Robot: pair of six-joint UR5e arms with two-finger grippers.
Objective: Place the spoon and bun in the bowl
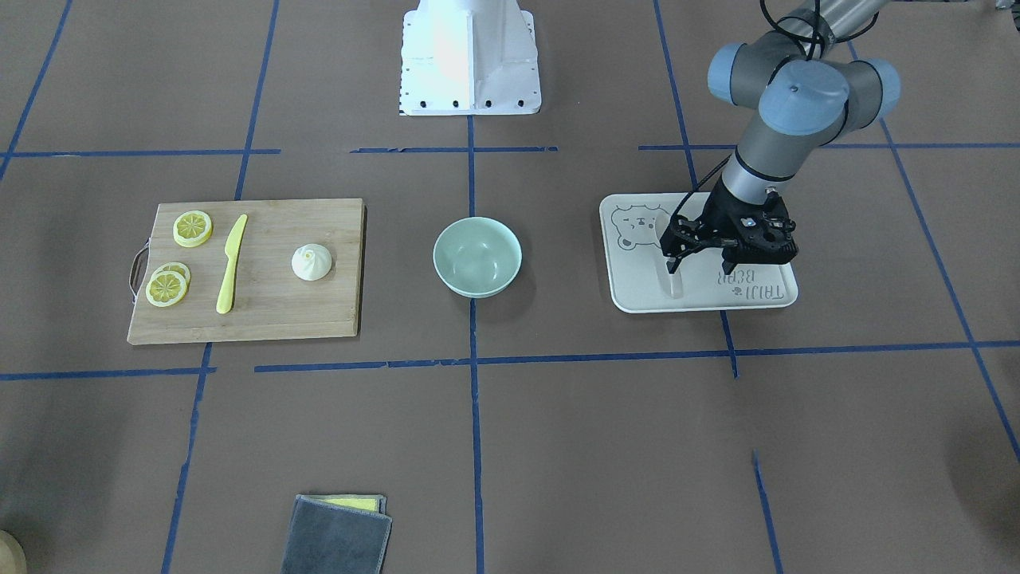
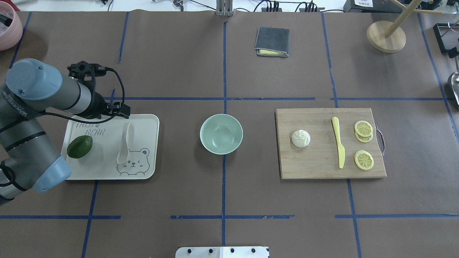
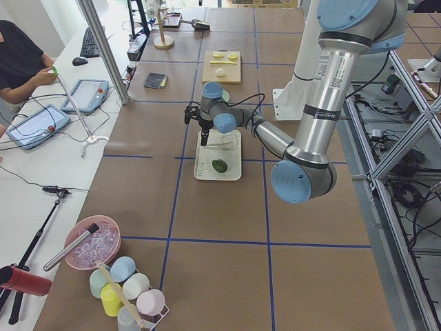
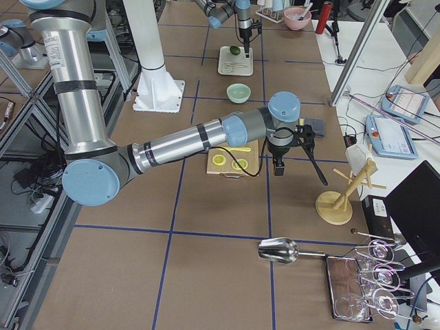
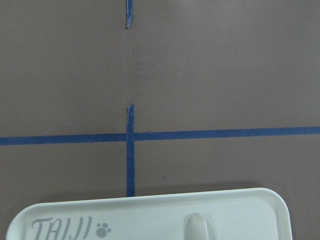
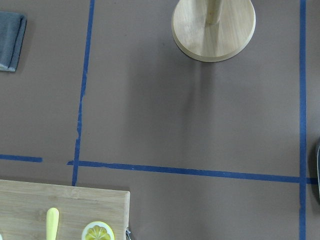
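Right now, overhead view: spoon (image 2: 125, 143) lies on bear tray (image 2: 143, 132), w/ tray at 9 o'clock of bowl (image 2: 221, 134). Left pincer (image 1: 700, 269) hangs over the spoon's handle end, by tray's 12 o'clock edge, jaws spread, released. Bun (image 2: 301, 138) sits on cutting board (image 2: 315, 157), at 3 o'clock of bowl. Right pincer (image 4: 278, 167) shows only in right side view; can't tell its state.
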